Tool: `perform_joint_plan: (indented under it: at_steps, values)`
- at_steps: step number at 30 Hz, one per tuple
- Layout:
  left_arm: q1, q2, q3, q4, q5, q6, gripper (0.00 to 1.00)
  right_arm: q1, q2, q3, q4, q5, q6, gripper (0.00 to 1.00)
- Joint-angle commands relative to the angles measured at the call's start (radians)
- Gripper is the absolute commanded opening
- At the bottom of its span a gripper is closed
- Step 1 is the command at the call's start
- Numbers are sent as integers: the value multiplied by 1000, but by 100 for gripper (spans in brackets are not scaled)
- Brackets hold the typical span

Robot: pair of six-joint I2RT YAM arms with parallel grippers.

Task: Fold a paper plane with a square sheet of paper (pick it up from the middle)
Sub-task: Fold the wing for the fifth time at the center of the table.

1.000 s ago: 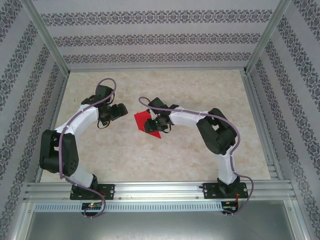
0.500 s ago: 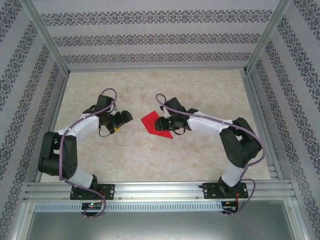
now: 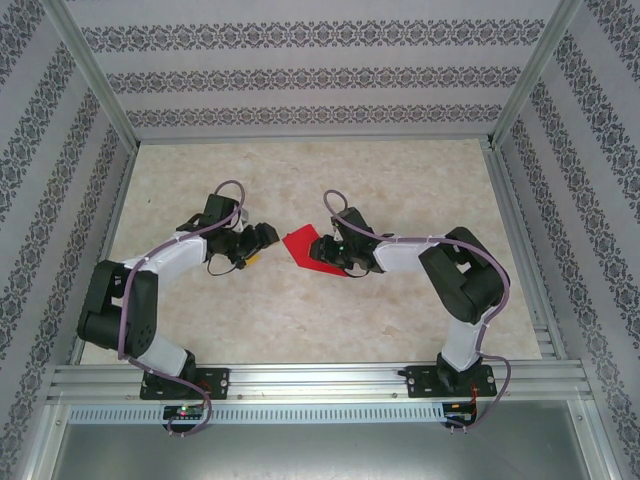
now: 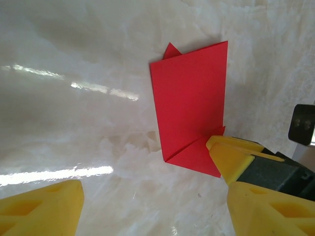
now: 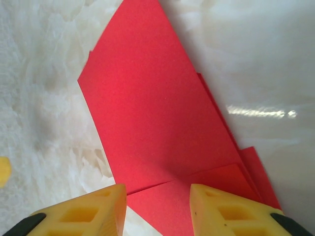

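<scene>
From above, you see the folded sheet of thin bright red paper (image 3: 303, 246) lying flat on the pale marbled table (image 3: 400, 190). The left gripper (image 3: 260, 239) is just beside its left point and the right gripper (image 3: 328, 252) is over its right part. In your left wrist view the left gripper (image 4: 152, 196) has its yellow jaws wide apart with nothing between them, and a yellow fingertip (image 4: 229, 155) of the right gripper touches the paper's near right corner. In your right wrist view the right gripper (image 5: 157, 196) has its jaws parted, straddling the near end of the flat paper (image 5: 157, 113); you cannot tell whether they press on it.
</scene>
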Motion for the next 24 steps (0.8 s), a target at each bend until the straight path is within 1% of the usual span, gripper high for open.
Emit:
perform_joint_plan:
  at_steps: [1, 6, 15, 21, 24]
  values:
    - [-30, 28, -17, 83, 41, -46, 77, -20, 21, -32, 110, -42, 62, 39]
    - [-79, 69, -19, 149, 69, -99, 74, -41, 41, -81, 194, -83, 123, 39]
    - [-158, 146, 2, 226, 76, -180, 71, -91, 56, -169, 367, -159, 248, 39]
    - [-190, 195, 21, 248, 75, -215, 64, -107, 49, -189, 377, -161, 271, 39]
    - [-198, 207, 36, 233, 67, -215, 61, -110, 33, -187, 379, -174, 255, 39]
